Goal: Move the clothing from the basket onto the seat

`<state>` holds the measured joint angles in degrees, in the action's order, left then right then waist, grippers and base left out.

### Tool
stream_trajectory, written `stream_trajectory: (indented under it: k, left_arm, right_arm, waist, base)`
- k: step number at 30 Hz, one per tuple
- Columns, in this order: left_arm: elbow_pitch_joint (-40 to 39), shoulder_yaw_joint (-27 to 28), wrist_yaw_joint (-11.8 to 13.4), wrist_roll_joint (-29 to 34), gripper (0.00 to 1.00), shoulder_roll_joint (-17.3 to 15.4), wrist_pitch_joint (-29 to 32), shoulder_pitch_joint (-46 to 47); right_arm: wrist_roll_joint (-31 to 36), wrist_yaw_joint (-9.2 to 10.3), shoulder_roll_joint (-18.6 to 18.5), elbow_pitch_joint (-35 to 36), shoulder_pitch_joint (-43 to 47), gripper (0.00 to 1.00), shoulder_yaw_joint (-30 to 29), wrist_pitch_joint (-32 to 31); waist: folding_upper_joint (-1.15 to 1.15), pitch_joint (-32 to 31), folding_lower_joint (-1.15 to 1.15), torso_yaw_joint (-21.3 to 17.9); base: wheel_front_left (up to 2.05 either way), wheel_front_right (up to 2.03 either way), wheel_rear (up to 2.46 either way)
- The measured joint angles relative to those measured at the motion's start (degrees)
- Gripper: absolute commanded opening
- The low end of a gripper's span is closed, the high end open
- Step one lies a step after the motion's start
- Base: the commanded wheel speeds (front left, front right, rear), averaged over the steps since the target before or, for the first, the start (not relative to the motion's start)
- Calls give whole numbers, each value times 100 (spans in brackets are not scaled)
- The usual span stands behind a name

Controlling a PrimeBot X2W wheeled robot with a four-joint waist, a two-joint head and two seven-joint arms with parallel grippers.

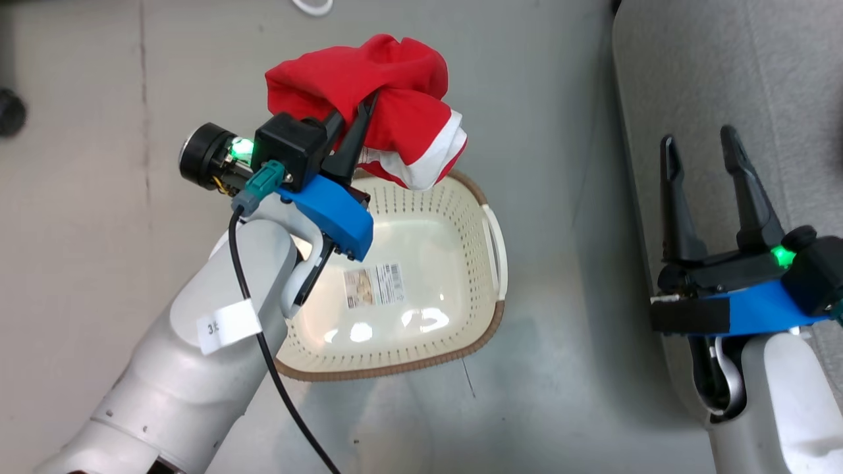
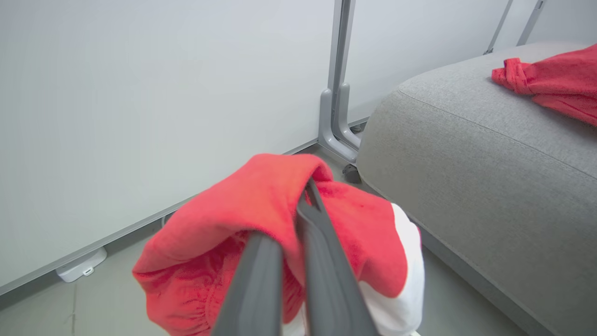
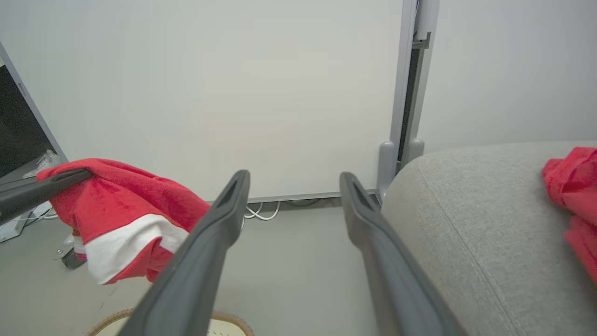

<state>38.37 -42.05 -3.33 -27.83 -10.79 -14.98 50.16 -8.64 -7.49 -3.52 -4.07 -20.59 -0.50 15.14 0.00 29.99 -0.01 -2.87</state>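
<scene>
Red-and-white garment up in the air, bunched, its white band hanging on the lower side. It's clear of the basket, hanging above the far rim in the head view. The left gripper has it: both dark fingers are pressed together with a fold of red cloth pinched between them. In the left wrist view the fabric drapes over both sides of the fingers, and one fingertip is buried under it.

Down below, the basket sits on the grey floor. Nothing is in it but the paper label on the bottom, with light glaring off the cream plastic.

Over to the seat, just beside the basket's right-hand handle side, with a strip of floor between them. The plain red garment is lying crumpled on its top surface, back from the rounded corner. The right wrist view catches it too, on the grey cushion.

The right gripper holds nothing, fingers spread wide. In the head view it hangs over the seat's near edge, well apart from the left arm. Through its own camera the gap between the fingers frames the pale wall panel, with white cables at its foot. The held garment is off to the left there, hanging above the basket's brown rim.
</scene>
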Motion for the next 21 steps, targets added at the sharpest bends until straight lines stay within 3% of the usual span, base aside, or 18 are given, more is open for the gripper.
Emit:
stream_trajectory:
  k: [10,21]
  left_arm:
    - [-598,632,-124,593,0,154,-1,-492]
    - [-929,862,-230,914,0,264,-1,-915]
  right_arm:
    - [-46,0,20,-214,479,100,19,-1]
    - [-60,0,41,-371,1020,100,7,0]
  waist:
    - [0,-981,0,18]
    - [0,-1909,-1,37]
  base:
    - [0,0,0]
    - [0,0,0]
